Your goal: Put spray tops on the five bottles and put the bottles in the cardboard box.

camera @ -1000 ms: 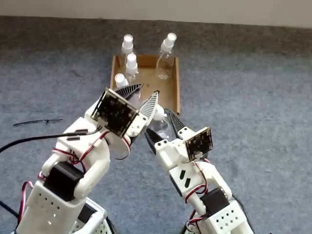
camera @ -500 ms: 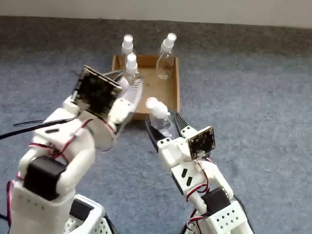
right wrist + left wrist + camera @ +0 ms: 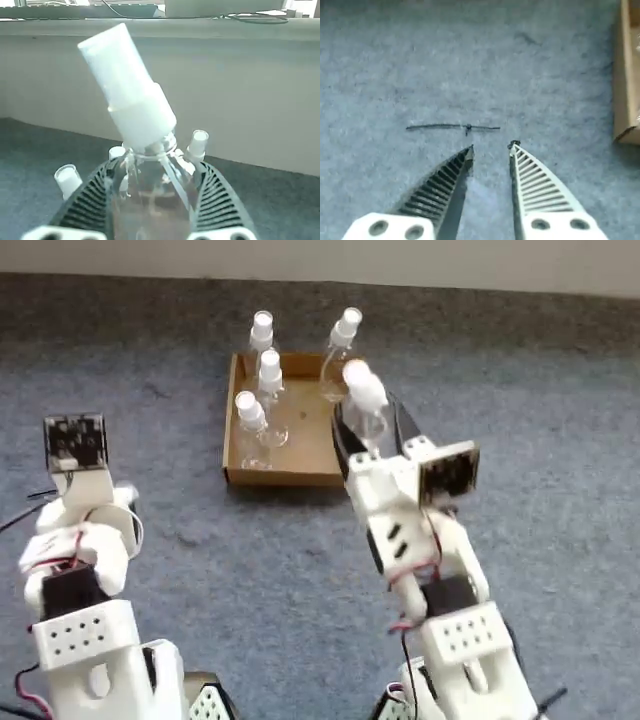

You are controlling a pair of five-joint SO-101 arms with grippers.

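Since its spray top is on, though tilted, the fifth bottle (image 3: pixel 363 388) sits clamped in the right gripper (image 3: pixel 372 428) above the cardboard box (image 3: pixel 290 477), seemingly ready to join four capped bottles (image 3: pixel 270 375); the left gripper (image 3: pixel 491 149) hangs parted and empty over the carpet (image 3: pixel 420 60), clear of the box.

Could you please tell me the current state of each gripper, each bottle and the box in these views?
Brown cardboard box: open-topped, on the grey carpet.
Four clear spray-topped bottles: upright inside the box.
Left gripper: open, empty, over the carpet.
Right gripper: shut on the fifth clear plastic bottle.
Fifth bottle: held off the carpet by the right gripper, white spray top on, looking tilted.
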